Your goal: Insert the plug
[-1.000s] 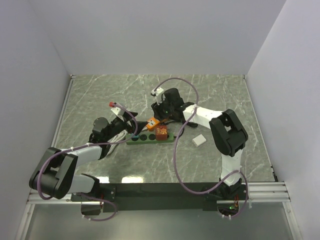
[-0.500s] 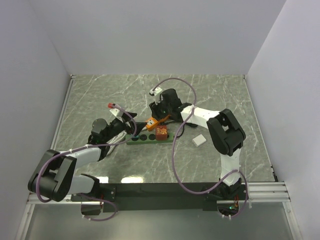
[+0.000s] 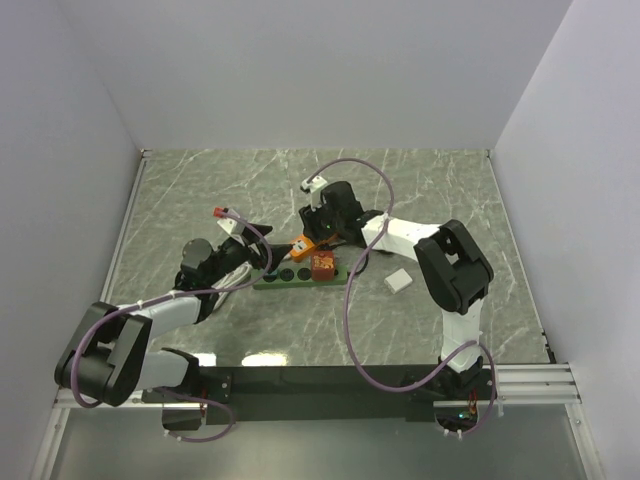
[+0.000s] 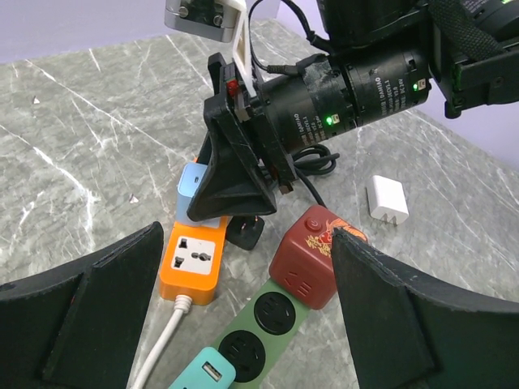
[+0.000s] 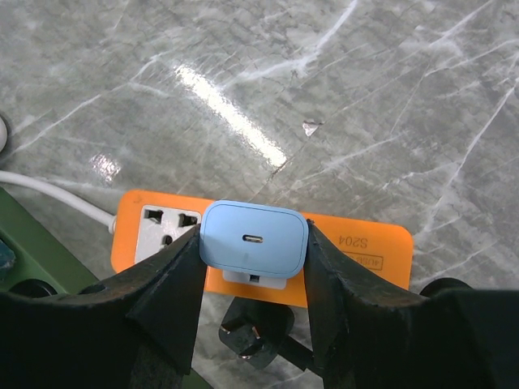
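Observation:
My right gripper (image 5: 253,245) is shut on a light blue plug (image 5: 254,231), its USB-C port facing the camera. The plug sits right over the far socket of an orange power strip (image 5: 357,243); its prongs are hidden. In the left wrist view the blue plug (image 4: 193,185) meets the far end of the orange strip (image 4: 190,259) under the right gripper (image 4: 235,182). My left gripper (image 4: 247,275) hangs open well above a green power strip (image 4: 272,320), holding nothing. From above, the right gripper (image 3: 318,236) is over the orange strip (image 3: 304,246) and the left gripper (image 3: 262,258) is beside it.
A dark red cube adapter (image 4: 312,255) and a teal USB adapter (image 4: 203,374) sit on the green strip (image 3: 295,276). A loose black plug (image 5: 255,328) lies beside the orange strip. A white charger (image 3: 398,281) lies to the right. White walls enclose the marble table.
The right gripper has stayed almost still over the orange strip with the blue plug. The left arm has barely moved.

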